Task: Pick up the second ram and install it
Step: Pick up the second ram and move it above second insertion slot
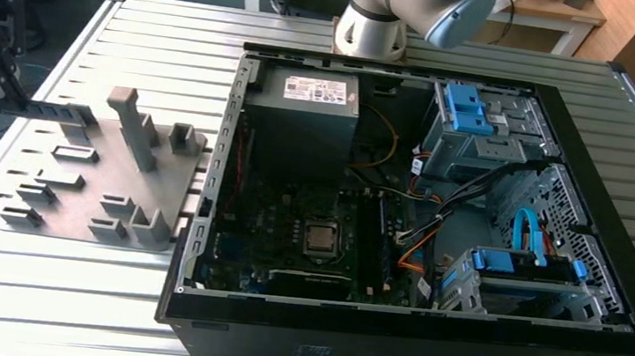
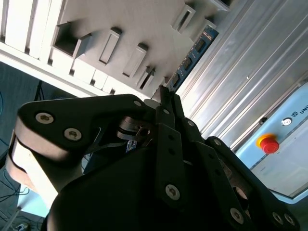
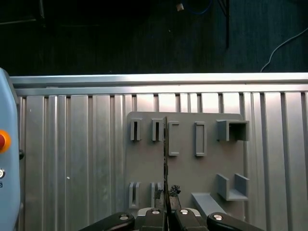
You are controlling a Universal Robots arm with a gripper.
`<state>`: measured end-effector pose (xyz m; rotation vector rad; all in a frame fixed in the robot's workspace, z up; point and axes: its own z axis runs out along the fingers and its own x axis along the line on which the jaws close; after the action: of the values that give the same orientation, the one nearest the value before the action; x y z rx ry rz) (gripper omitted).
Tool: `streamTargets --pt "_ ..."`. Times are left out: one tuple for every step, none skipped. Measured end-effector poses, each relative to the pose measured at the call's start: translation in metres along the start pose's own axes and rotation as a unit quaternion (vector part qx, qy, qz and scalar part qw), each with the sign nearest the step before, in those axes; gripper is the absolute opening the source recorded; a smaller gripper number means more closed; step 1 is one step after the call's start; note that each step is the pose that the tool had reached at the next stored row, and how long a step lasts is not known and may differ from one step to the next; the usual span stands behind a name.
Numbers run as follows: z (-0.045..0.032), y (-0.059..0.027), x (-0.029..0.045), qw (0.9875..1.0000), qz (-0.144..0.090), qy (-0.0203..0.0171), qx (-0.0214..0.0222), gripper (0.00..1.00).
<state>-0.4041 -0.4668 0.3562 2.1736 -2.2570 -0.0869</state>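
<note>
Gripper [image 3: 166,210] fingers are clamped around the middle of the second ram [image 2: 193,55], a slim blue-green board that reaches out from the fingertips over the gray holder plate [image 3: 187,171]. In the first wrist view the stick shows edge-on as a thin dark line crossing the plate between its slotted blocks. In the exterior view the plate lies on the ridged metal tabletop [image 1: 46,291], just beside the open computer case [image 1: 394,350], and the stick hangs above the plate's far side from the case.
</note>
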Motion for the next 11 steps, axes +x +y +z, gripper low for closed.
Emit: streamTargets --pt "-0.0010 0.0000 0.0000 1.0000 0.000 0.0000 0.0000 0.14" --pt "-0.0020 0.0001 -0.0001 1.0000 0.000 0.0000 0.0000 0.14" --pt "-0.0033 0.0001 -0.0001 1.0000 0.000 0.0000 0.0000 0.14" --pt "-0.0044 0.0002 -0.0002 1.0000 0.000 0.0000 0.0000 0.14" --pt "-0.0056 0.0003 -0.0002 1.0000 0.000 0.0000 0.0000 0.14" --pt "-0.0067 0.0003 -0.0002 1.0000 0.000 0.0000 0.0000 0.14" --pt "-0.0074 0.0004 -0.0002 1.0000 0.000 -0.0001 0.0000 0.14" --pt "-0.0082 0.0004 -0.0003 1.0000 0.000 0.0000 0.0000 0.14" --pt "-0.0089 0.0004 -0.0003 1.0000 0.000 0.0000 0.0000 0.14" --pt "-0.0097 0.0004 -0.0003 1.0000 0.000 0.0000 0.0000 0.14" --pt "-0.0105 0.0005 -0.0004 1.0000 0.000 0.0000 0.0000 0.14"
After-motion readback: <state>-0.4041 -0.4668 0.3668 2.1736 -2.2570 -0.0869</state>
